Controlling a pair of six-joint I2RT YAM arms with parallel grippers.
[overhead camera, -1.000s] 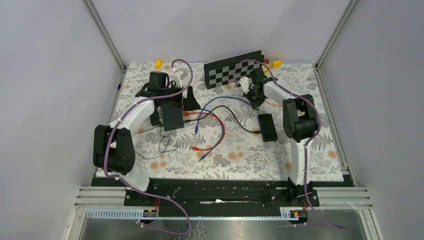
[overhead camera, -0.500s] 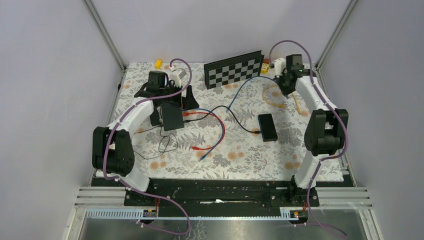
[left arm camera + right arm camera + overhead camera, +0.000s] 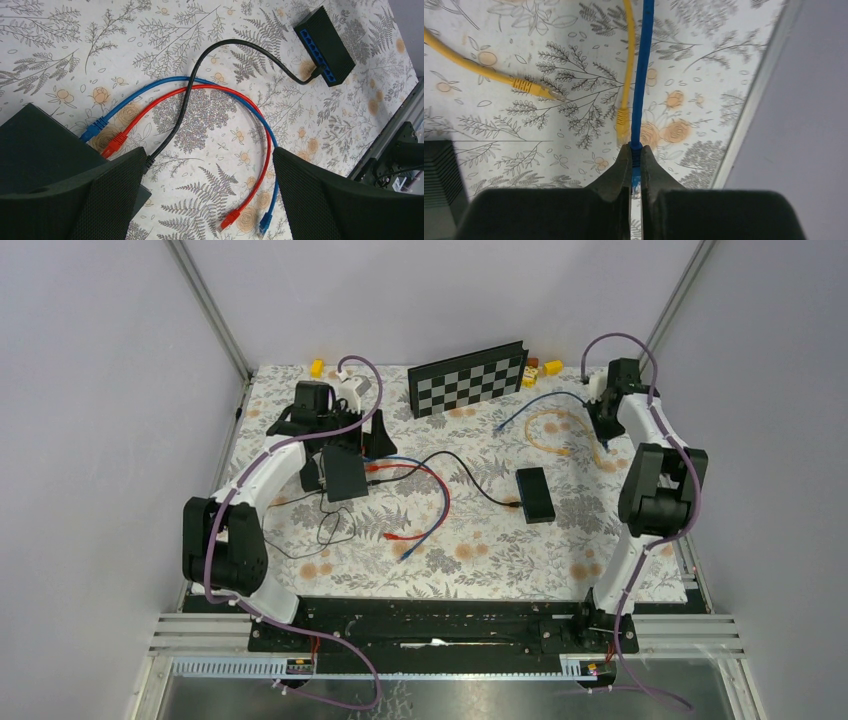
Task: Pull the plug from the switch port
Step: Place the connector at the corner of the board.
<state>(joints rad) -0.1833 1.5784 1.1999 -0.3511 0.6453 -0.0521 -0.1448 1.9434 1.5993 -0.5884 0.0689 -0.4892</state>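
Held blue cable sits in no port. One end is pinched in the right end effector, fingers clenched hard on it, near the far right corner of the surface. The fingers cover that end, so can't tell if the grip is on the plug itself. The cable runs left from there, and its loose plug end lies toward the far edge, just in front of the chessboard.

Closest clutter is the yellow cable, looped on the surface under and beside the held cable. One of its plugs is just beside the right fingertips, the other a bit further left.

Small switch is mid-surface, right of centre and well apart from the right end effector. A black cable is plugged into its port row and runs across to the larger switch, left of centre.

The larger switch also carries a red cable and the other blue cable. Their plugs sit side by side with the black one on the same face. Red and blue arc together toward the near edge, and their free ends lie on the surface next to each other. The black cable crosses over both.

Left end effector is released, fingers spread wide, holding nothing. It hovers at the larger switch's port side, above those three plugs.

Two yellow blocks sit on the far edge, one near each corner.
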